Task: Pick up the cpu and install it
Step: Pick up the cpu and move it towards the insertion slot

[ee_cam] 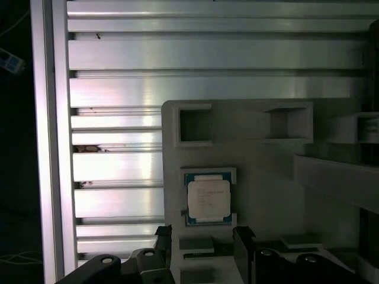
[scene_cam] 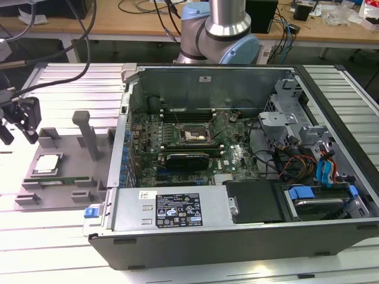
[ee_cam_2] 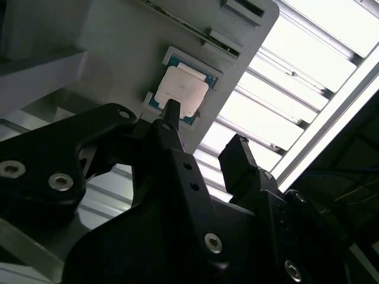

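Cpu (ee_cam_2: pixel 179 90) edge hidden behind gripper (ee_cam_2: pixel 204 125)

In the second wrist view a finger (ee_cam_2: pixel 172 115) hides part of the cpu's (ee_cam_2: pixel 180 89) edge (the tray (ee_cam_2: pixel 118 35) runs off-frame); the exterior view's top edge crops the arm (scene_cam: pixel 228 18).

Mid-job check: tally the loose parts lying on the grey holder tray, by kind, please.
cpu: 1
memory stick: 1
Total: 2
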{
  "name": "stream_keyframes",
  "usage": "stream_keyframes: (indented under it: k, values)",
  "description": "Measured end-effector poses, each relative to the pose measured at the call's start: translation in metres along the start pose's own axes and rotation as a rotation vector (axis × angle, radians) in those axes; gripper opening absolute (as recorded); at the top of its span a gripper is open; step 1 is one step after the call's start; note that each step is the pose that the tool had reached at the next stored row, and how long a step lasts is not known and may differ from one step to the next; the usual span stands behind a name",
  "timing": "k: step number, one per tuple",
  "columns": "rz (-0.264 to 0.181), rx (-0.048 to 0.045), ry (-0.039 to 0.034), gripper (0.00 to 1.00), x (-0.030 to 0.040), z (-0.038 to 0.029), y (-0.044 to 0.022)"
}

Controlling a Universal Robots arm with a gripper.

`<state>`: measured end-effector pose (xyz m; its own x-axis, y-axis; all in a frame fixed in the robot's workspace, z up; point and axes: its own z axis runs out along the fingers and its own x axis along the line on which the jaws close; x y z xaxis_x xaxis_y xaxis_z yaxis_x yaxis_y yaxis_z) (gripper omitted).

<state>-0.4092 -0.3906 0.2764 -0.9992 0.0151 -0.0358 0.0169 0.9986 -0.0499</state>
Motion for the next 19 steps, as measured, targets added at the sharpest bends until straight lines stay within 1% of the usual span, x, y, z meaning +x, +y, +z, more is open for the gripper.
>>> stream_keyframes:
  k: [4,7,19]
  values:
    - [0.000,0.0001,0.0001,0.54,0.0000,0.0020,0.0001]
    - [0.000,0.0000,-0.0001,0.54,0.0000,0.0065,0.0003]
    - [0.000,0.0000,0.0000,0.54,0.0002,0.0172,0.0009]
